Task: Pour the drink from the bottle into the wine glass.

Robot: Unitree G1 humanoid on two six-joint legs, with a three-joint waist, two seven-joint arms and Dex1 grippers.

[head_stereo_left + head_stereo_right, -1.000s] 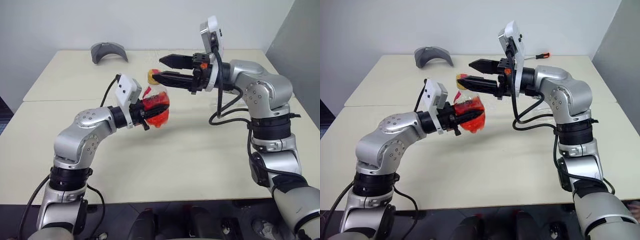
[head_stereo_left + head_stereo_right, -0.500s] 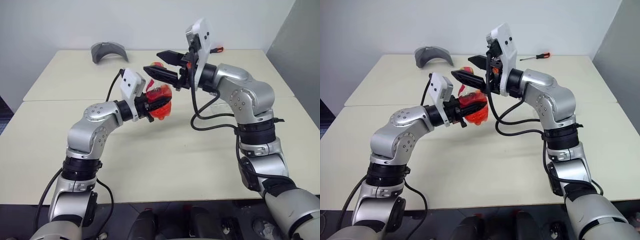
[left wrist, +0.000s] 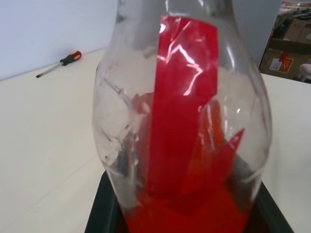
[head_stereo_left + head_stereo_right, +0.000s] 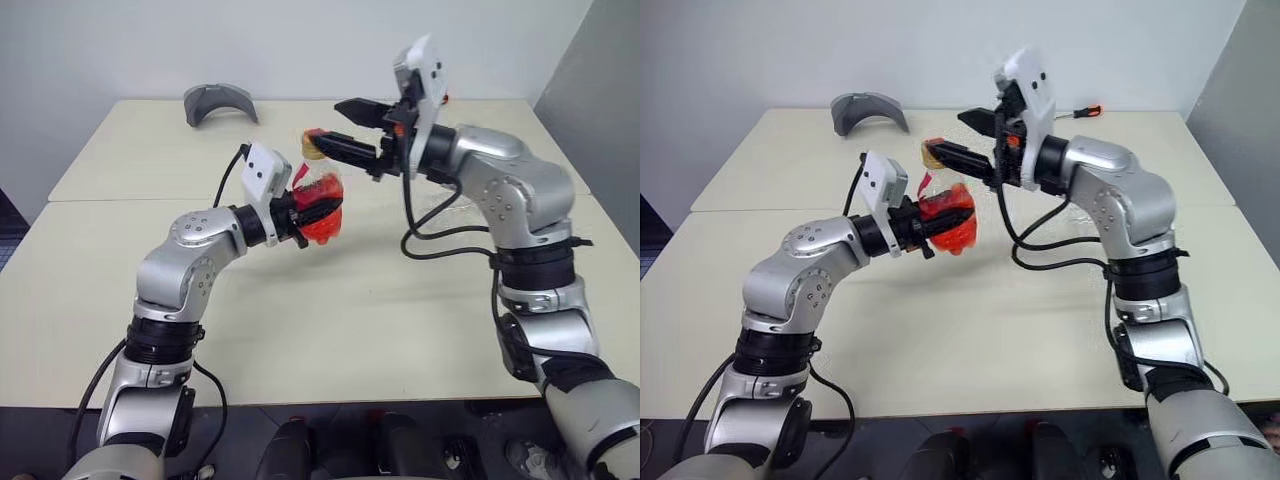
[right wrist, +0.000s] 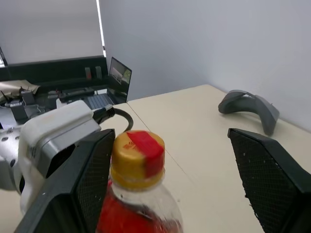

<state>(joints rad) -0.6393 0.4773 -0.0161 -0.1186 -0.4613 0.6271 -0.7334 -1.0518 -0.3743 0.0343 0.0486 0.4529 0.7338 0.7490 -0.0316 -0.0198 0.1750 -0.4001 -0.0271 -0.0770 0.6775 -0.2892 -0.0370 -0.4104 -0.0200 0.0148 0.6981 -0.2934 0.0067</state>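
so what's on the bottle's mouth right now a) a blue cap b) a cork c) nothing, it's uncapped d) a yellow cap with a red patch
d: the right wrist view shows the bottle wearing a yellow cap with a red patch, between the open right pincer fingers.

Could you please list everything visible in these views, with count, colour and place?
bottle: one, clear, red inside, held above the table by the left gripper
cap: one, yellow with a red patch, on the bottle, between the right gripper's fingers
grey curved piece: one, grey, far left of the table
screwdriver: one, orange and black handle, far right of the table
table: cream, two tops joined
left gripper: black fingers, shut on the bottle
right gripper: black fingers, open around the cap
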